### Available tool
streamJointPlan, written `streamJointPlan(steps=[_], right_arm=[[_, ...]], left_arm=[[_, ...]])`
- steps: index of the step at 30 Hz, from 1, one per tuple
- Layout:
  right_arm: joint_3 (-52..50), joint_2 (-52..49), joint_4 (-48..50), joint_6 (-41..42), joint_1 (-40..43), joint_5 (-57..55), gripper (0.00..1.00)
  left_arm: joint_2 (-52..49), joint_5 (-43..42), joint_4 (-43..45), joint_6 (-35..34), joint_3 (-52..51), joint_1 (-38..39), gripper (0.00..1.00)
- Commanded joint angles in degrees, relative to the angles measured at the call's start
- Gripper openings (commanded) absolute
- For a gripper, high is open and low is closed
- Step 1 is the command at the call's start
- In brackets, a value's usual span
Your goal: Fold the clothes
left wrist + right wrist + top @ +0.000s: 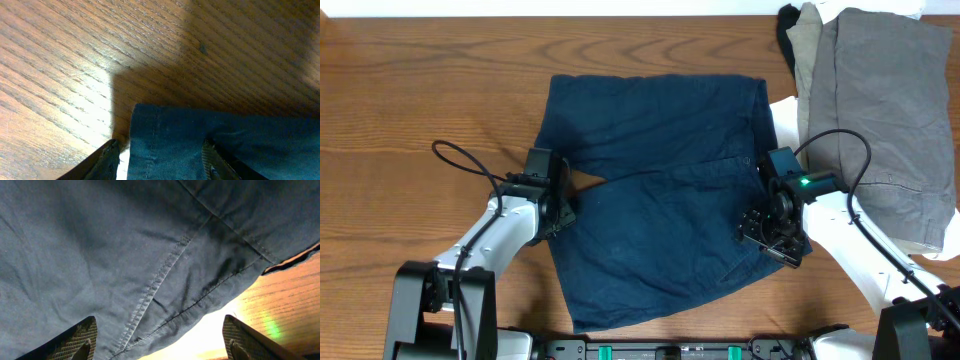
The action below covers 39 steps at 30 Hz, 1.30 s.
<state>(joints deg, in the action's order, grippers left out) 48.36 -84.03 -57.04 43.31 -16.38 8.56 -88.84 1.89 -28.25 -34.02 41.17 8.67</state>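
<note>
A dark navy garment (655, 190) lies spread on the wooden table, its lower part folded at a slant. My left gripper (558, 195) is at its left edge; in the left wrist view the open fingers (162, 162) straddle the navy hem (200, 140). My right gripper (770, 225) is over the garment's right edge; in the right wrist view the fingers (160, 340) are wide open above the stitched navy cloth (125, 255), holding nothing. A grey garment (880, 110) lies at the right, with white (785, 115) and black (788, 30) cloth at its edge.
The wooden table (420, 90) shows bare wood at the left and behind the navy garment. The grey pile fills the back right corner. Black cables loop from both arms (460, 160) (840, 140).
</note>
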Motion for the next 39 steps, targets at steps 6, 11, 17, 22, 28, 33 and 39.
streamJointPlan(steps=[6,11,17,22,28,33,39], right_arm=[[-0.15,0.57,0.7,-1.86,-0.57,0.07,0.79],[-0.15,0.57,0.72,-2.21,-0.57,0.07,0.79],[-0.15,0.57,1.18,-2.25,-0.55,0.04,0.79],[-0.15,0.57,2.25,-3.04,-0.57,0.09,0.79],[0.0,0.57,2.64,-4.66,-0.57,1.2,0.77],[0.0,0.57,1.46,-4.61,-0.57,1.16,0.78],[-0.74,0.57,0.48,-0.22,-0.57,-1.14,0.71]], left_arm=[[-6.23,0.46,1.4,1.46,-0.2,-0.26,0.55],[-10.69,0.79,3.91,1.49,-0.2,-1.55,0.55],[-12.13,0.79,6.75,7.56,-0.17,-6.14,0.55],[-12.11,0.81,7.41,10.47,0.09,-10.56,0.55],[-10.23,0.46,0.28,10.71,3.85,-12.24,0.71],[-4.11,0.26,-12.28,10.21,7.67,-12.24,0.83],[6.1,-4.92,-24.26,4.11,8.13,-12.24,0.83]])
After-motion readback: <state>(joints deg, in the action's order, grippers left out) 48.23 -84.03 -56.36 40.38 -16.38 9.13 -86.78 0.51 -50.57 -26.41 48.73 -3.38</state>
